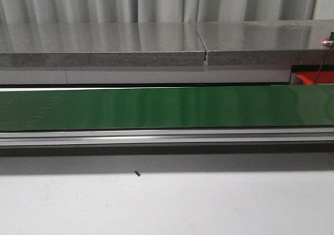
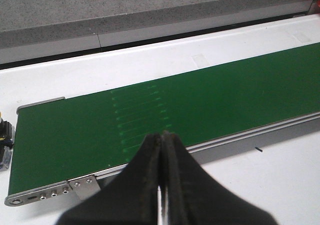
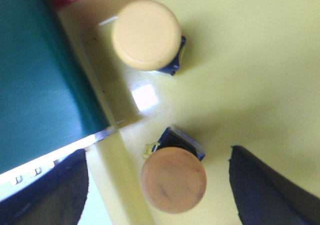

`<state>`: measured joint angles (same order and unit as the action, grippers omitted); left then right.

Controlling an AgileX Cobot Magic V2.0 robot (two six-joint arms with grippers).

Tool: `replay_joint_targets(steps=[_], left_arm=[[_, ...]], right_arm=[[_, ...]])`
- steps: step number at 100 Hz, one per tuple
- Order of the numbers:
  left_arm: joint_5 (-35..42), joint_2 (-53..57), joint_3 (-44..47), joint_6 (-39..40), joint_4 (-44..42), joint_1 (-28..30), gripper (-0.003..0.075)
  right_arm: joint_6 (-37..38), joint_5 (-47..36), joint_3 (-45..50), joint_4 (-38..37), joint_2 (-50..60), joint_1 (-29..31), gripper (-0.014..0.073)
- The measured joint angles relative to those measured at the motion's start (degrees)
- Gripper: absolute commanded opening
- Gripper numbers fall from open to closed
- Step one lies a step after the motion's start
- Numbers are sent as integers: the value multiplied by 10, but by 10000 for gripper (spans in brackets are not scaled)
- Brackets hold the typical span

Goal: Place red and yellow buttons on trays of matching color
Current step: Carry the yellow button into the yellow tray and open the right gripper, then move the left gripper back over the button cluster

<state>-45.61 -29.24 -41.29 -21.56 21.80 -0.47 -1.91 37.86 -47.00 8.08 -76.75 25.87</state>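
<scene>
Yellow tray point(image 3: 260, 60) with two blurred yellow buttons point(image 3: 146, 34) — right pincer point(image 3: 159, 185) apart, left pincer point(image 2: 161, 150) together.

No legible text — none (anywhere)

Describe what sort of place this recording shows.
Probably a mock factory sorting station: a green conveyor belt in an aluminium frame runs across a white table, and two yellow push-buttons sit in a yellow tray at its end.
</scene>
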Motion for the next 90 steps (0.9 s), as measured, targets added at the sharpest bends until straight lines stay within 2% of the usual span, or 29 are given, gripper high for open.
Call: replay_joint_targets(steps=[11, 18, 19, 20, 28, 33, 61, 90], left_arm=[[0, 0, 0, 0, 0, 0, -20], [0, 0, 0, 0, 0, 0, -20], [0, 0, 0, 0, 0, 0, -20], [0, 0, 0, 0, 0, 0, -20], [0, 0, 0, 0, 0, 0, -20], [0, 0, 0, 0, 0, 0, -20], [0, 0, 0, 0, 0, 0, -20], [0, 0, 0, 0, 0, 0, -20]], right_arm=[[-36, 10, 0, 0, 36, -26, 384], [-45, 16, 0, 0, 58, -48, 238], [-45, 16, 0, 0, 61, -52, 188], [-46, 17, 0, 0, 65, -55, 188], [-49, 25, 0, -4, 90, -83, 5], [-50, 29, 0, -8, 107, -104, -76], [-50, 35, 1, -16, 190, -191, -66], [-50, 35, 67, -25, 279, -214, -66]])
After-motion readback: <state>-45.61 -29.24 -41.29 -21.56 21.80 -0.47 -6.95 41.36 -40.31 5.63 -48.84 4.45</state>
